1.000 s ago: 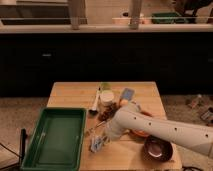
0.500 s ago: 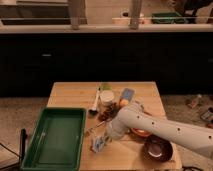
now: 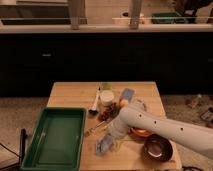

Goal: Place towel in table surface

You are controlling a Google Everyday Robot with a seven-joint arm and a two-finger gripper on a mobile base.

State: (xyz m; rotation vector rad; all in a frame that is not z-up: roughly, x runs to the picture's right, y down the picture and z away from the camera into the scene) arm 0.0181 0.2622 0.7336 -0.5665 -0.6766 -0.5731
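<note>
A pale bluish towel [image 3: 104, 145] hangs crumpled at the tip of my gripper [image 3: 111, 138], low over the wooden table [image 3: 70, 95], just right of the green tray [image 3: 52, 137]. My white arm [image 3: 165, 131] reaches in from the lower right across the table's front part. The towel's lower end is at or just above the table surface; I cannot tell whether it touches.
A brown bowl [image 3: 158, 147] sits at the front right, with an orange object [image 3: 140, 132] behind the arm. A white cup [image 3: 107, 97], a white-handled brush [image 3: 94, 102], a blue packet [image 3: 127, 95] and small items stand mid-table. A dark counter runs behind.
The gripper with the towel has shifted slightly right and up, toward the table's front, beside the tray. Other objects have not moved.
</note>
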